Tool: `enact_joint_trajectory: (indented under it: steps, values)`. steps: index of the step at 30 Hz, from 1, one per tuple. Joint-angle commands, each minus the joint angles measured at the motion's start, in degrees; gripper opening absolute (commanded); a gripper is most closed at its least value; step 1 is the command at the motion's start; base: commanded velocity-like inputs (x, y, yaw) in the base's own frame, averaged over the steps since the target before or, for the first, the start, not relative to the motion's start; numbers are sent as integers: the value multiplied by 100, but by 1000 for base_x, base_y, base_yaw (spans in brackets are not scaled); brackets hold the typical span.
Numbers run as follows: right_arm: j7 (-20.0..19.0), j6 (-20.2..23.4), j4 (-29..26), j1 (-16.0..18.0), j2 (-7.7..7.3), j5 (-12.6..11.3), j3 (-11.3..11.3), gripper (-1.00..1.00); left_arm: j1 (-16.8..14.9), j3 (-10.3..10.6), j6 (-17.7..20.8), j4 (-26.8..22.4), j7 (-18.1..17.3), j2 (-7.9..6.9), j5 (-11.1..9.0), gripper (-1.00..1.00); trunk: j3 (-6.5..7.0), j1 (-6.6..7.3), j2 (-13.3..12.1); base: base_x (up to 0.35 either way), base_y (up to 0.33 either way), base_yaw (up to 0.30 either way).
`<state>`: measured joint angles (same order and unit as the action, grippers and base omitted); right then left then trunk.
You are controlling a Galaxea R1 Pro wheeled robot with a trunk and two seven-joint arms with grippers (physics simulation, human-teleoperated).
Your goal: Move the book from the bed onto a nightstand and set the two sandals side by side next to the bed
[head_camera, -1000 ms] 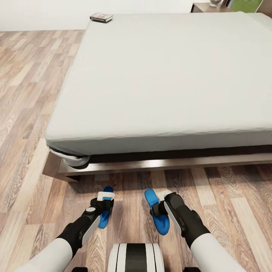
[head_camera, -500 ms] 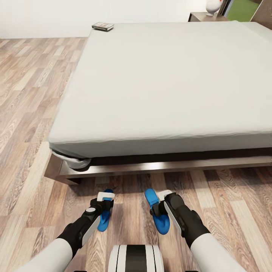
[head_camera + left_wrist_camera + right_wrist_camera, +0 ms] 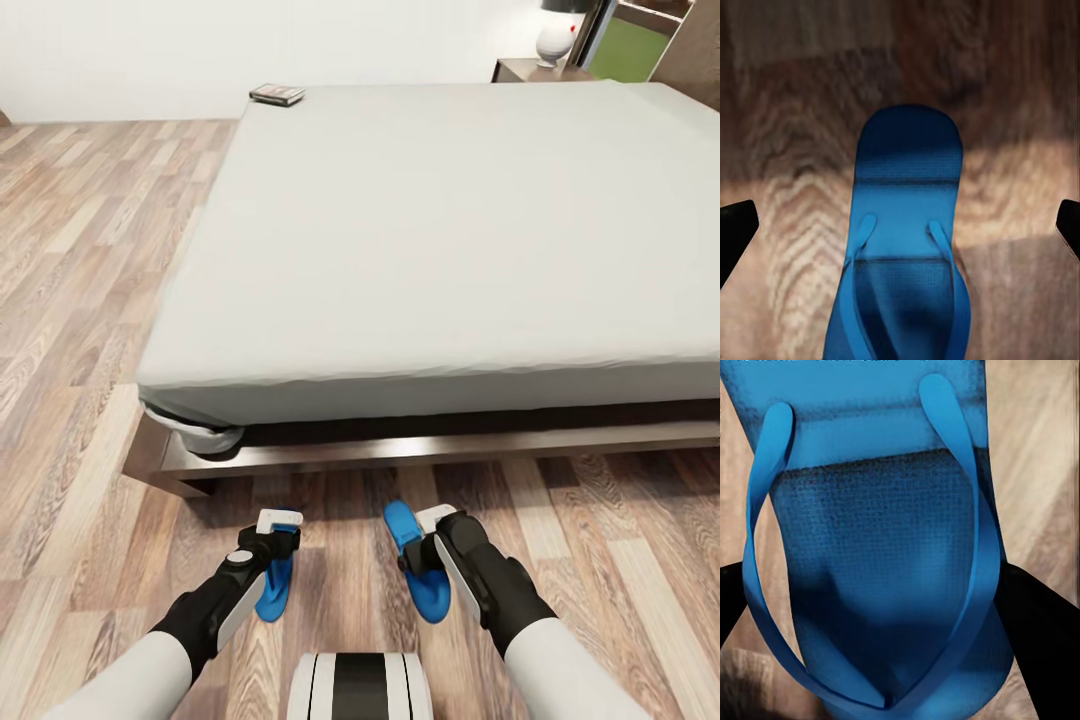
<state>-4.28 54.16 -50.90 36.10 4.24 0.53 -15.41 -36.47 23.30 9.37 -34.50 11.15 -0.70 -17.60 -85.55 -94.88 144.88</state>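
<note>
The bed (image 3: 450,230) has a pale grey mattress on a dark frame. On its far left corner lies the book (image 3: 277,94). A nightstand (image 3: 522,70) stands past the far right corner. Both blue sandals are on my side of the bed. One sandal (image 3: 270,592) (image 3: 907,225) lies flat on the floor, and my left gripper (image 3: 279,524) (image 3: 900,232) hangs above it, open, fingertips (image 3: 735,229) wide apart. My right gripper (image 3: 420,535) (image 3: 889,607) is shut on the other sandal (image 3: 412,545) (image 3: 885,532), its dark fingers (image 3: 1042,619) pressing its sides around the middle.
Wood-plank floor (image 3: 80,300) runs along the bed's left side and between me and the bed frame (image 3: 400,450). A lamp with a white base (image 3: 553,42) stands on the nightstand. A window with green outside (image 3: 640,40) is at the far right.
The whole view has shifted: bed and floor sit lower in the picture, and the lamp and window have come further into sight. Both grippers keep their grip states; the left one now hides its sandal's heel.
</note>
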Motion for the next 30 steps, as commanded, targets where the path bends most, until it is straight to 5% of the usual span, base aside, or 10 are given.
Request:
enact_joint_trajectory:
  steps: [1,30]
  values:
    - [-12,24,1,2,-4,0,-1,-100,-2,41,26,-11,52,-6,-47,100,19,3,0,0,0,0]
    - [10,23,17,2,0,8,-12,-100,43,43,-28,308,71,17,-45,100,41,6,-1,0,64,0]
